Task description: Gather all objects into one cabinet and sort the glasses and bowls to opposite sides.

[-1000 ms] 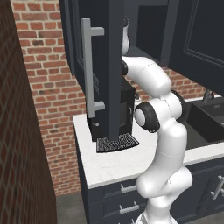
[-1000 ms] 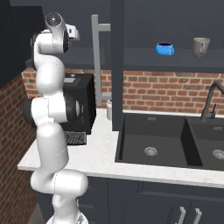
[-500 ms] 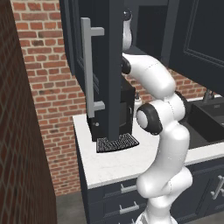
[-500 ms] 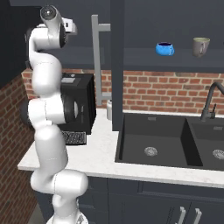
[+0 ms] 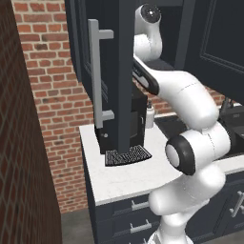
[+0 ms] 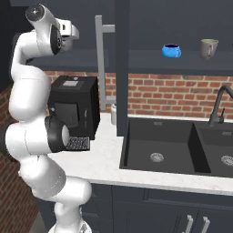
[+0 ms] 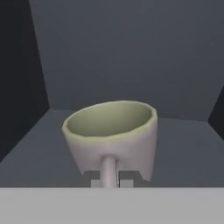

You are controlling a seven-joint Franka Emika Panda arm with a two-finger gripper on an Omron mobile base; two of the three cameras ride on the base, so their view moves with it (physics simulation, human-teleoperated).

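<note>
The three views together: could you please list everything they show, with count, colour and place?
mug: one, grey-beige, held in the gripper by its handle, handle toward the camera
second mug: one, grey-beige, far right on the shelf
cup: one, bright blue, on the shelf left of that mug
cabinet doors: two open, dark slate-blue, silver bar handle
coffee machine: one, black, on the white counter
soap bottle: one, white, beside the machine
sink: one double, black, with a dark faucet
wall: red brick, behind the counter
arm: white, reaching up into the cabinet; fingers hidden at the mug
</note>
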